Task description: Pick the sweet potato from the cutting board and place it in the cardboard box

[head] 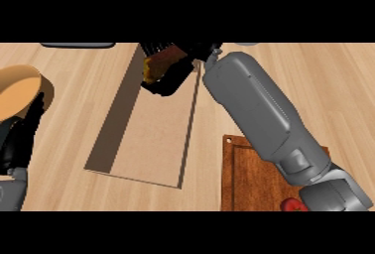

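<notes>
Right hand clenched around sweet potato, over far end of cardboard box. Cutting board well behind hand, under forearm. Left hand at left edge, fingers' state unclear.

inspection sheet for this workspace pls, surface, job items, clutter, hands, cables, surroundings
surface: light wooden counter
job's things: sweet potato held over the far end of the cardboard box; cutting board at lower right
clutter: red item on the board, partly hidden
hands: right hand curled round the sweet potato; left hand at the left edge, fingers unclear
cables: nothing seen
surroundings: dark object at the top edge
</notes>
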